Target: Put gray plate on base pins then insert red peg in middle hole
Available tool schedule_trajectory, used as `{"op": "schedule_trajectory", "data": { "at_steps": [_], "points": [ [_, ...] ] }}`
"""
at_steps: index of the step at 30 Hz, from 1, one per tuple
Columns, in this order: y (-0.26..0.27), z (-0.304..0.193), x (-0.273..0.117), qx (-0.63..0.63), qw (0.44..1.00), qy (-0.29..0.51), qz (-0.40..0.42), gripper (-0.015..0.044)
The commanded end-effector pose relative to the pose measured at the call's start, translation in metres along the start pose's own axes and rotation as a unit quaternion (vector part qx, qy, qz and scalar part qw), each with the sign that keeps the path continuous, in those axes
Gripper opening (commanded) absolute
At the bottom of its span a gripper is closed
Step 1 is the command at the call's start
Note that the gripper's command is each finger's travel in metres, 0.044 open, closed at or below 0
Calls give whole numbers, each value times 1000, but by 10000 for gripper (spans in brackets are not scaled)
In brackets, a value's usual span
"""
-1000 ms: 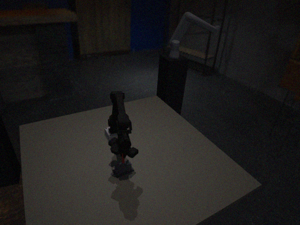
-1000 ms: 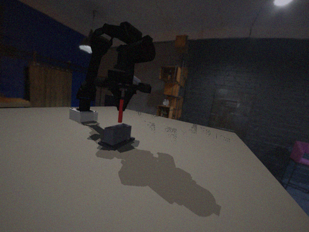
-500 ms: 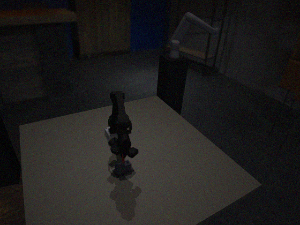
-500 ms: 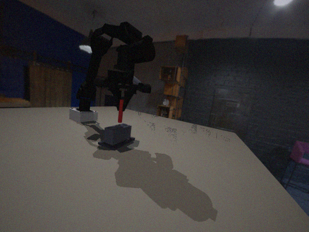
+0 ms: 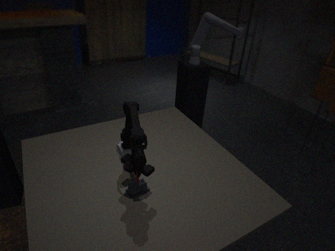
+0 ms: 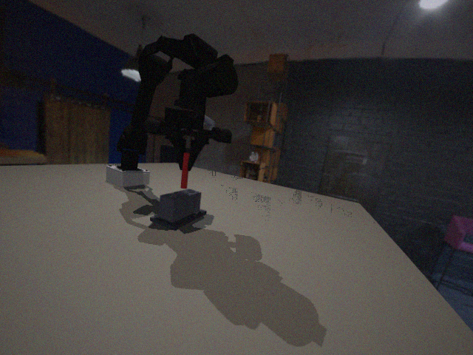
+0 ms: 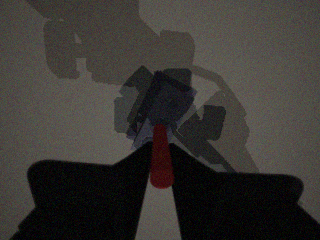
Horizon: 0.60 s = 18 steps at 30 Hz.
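Observation:
My gripper (image 5: 137,173) (image 6: 186,154) (image 7: 160,147) is shut on the red peg (image 5: 137,179) (image 6: 185,171) (image 7: 161,170). The peg hangs nearly upright, its lower end free and just above the plate's top in the exterior view. The gray plate (image 5: 137,187) (image 6: 179,206) (image 7: 175,95) looks like a thick block and sits on the dark base (image 6: 174,224), looking about level. In the wrist view the peg's tip overlaps the plate's near edge, short of a dark spot near its middle. The pins are hidden, and the hole is too dark to make out surely.
The arm's white mount (image 5: 123,150) (image 6: 128,176) stands behind the plate and base. The arm's shadow falls across the pale table (image 5: 202,189) (image 6: 95,286) around them. Beyond the table's far edge, a dark pedestal (image 5: 191,91) carries a light-colored arm.

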State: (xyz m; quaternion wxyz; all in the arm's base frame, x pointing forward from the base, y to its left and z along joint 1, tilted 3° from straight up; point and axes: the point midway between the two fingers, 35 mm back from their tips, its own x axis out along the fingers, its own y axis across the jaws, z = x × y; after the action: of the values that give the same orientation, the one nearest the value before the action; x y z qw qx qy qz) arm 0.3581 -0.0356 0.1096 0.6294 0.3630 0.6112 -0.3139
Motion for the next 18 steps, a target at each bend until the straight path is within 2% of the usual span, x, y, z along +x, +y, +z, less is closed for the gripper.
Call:
{"op": "schedule_trajectory", "data": {
  "at_steps": [1, 18],
  "points": [
    [-1, -1, 7, -1, 1000, 1, -2, 0],
    [-1, -1, 13, -1, 1000, 1, -1, 0]
  ]
}}
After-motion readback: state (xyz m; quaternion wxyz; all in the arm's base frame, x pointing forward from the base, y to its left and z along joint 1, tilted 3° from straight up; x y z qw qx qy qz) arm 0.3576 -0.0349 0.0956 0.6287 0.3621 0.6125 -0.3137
